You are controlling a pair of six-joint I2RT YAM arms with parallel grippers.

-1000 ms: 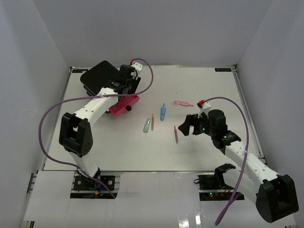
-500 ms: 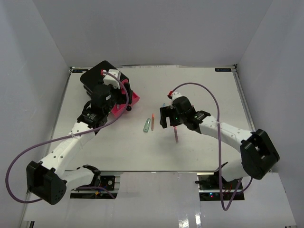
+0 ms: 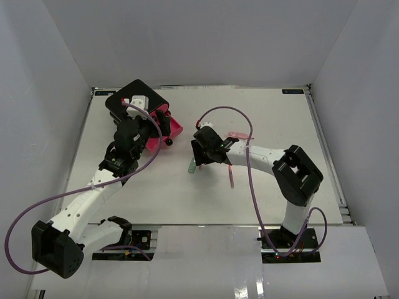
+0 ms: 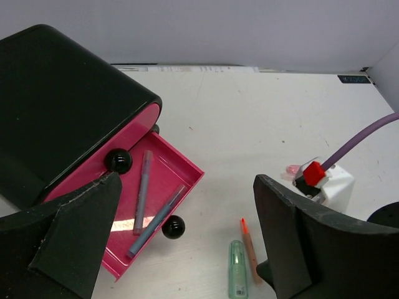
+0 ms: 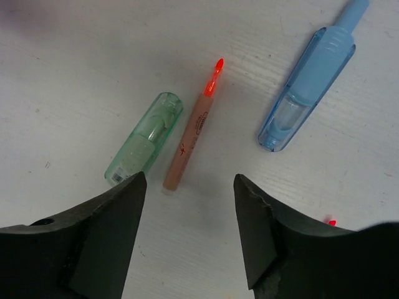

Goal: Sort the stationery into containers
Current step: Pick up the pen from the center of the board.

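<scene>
Pink drawer (image 4: 167, 167) at 10 o'clock holds two pens (image 4: 142, 190), five loose items (image 3: 231, 177) left; left gripper (image 4: 187, 233), right gripper (image 5: 190, 230) agape, empty.

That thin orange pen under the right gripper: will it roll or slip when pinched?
It probably rolls easily: the orange pen is a slim round barrel lying flat on the table. It looks light and stiff. It lies close beside the green tube, so a pinch may nudge that too.
</scene>
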